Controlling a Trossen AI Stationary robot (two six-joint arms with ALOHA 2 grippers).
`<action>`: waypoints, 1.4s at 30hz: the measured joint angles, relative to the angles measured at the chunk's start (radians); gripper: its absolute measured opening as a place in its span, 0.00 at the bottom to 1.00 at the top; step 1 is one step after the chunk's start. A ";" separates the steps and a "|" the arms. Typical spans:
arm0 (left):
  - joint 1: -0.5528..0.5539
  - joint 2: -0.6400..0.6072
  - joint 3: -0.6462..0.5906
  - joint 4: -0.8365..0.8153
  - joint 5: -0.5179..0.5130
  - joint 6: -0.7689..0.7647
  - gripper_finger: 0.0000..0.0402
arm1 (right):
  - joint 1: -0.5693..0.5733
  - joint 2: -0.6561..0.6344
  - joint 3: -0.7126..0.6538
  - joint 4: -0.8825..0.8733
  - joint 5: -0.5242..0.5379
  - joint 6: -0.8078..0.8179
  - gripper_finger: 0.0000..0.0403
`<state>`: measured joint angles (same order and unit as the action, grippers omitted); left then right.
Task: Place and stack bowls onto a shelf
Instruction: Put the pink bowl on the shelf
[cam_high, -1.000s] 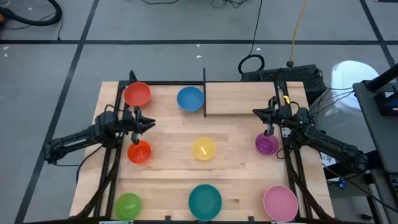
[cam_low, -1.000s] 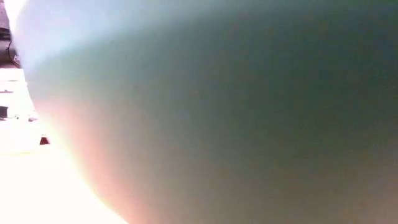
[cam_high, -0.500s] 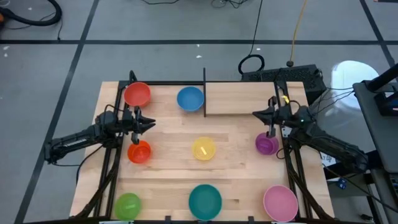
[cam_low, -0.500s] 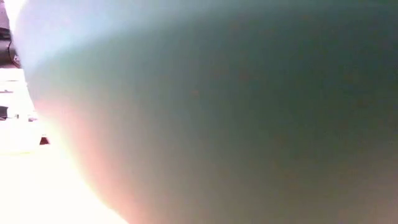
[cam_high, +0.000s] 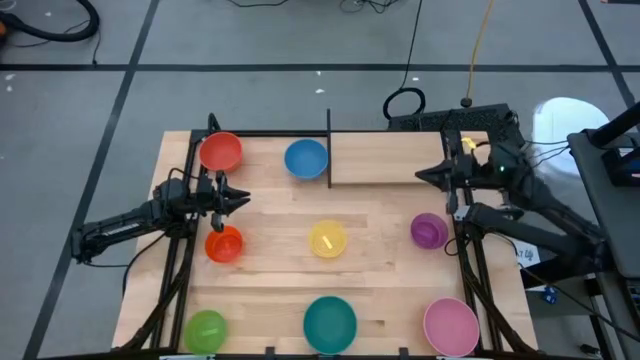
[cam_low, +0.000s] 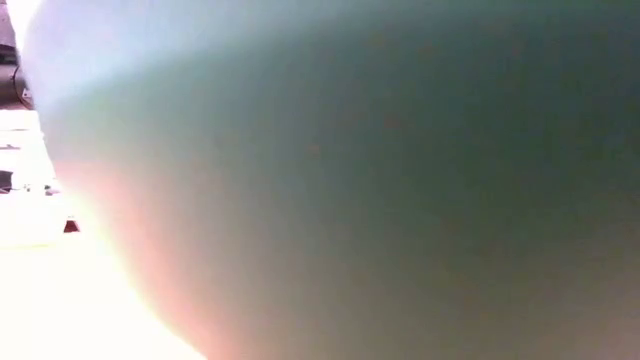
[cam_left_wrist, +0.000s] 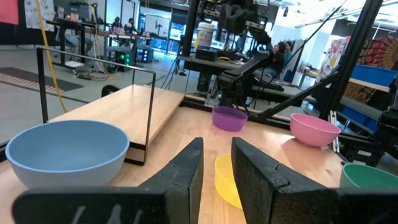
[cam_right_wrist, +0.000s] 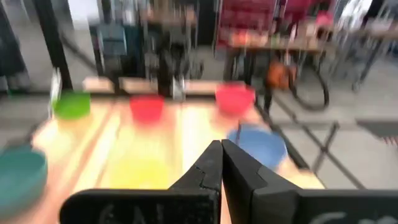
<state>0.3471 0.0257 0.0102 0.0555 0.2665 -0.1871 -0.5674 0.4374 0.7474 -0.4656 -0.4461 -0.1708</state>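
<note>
The left arm reaches in from the left side and lies low and stretched out. Its left gripper (cam_high: 240, 199) points toward the middle, and its two dark fingers (cam_left_wrist: 186, 171) stand a little apart with nothing between them.

The right arm comes in from the right side, bent at the elbow. Its right gripper (cam_high: 422, 176) points toward the middle too, facing the left gripper from far across. Its two fingers (cam_right_wrist: 210, 167) are pressed tight together, tip to tip, and they hold nothing. The wrist behind them sits a bit higher than the tips.
</note>
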 joint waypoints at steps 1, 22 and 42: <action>0.000 0.000 0.000 0.000 0.000 0.000 0.22 | 0.000 0.024 0.048 -0.082 0.000 -0.033 0.00; 0.000 0.000 0.000 0.000 0.000 0.000 0.22 | 0.000 0.325 0.335 -0.808 0.130 0.057 0.12; 0.000 0.000 0.000 0.000 0.000 0.000 0.22 | 0.399 0.392 0.334 -0.977 -0.085 0.358 0.19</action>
<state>0.3472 0.0258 0.0102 0.0555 0.2668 -0.1874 -0.1687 0.8294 1.0816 -1.4428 -0.5315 0.1871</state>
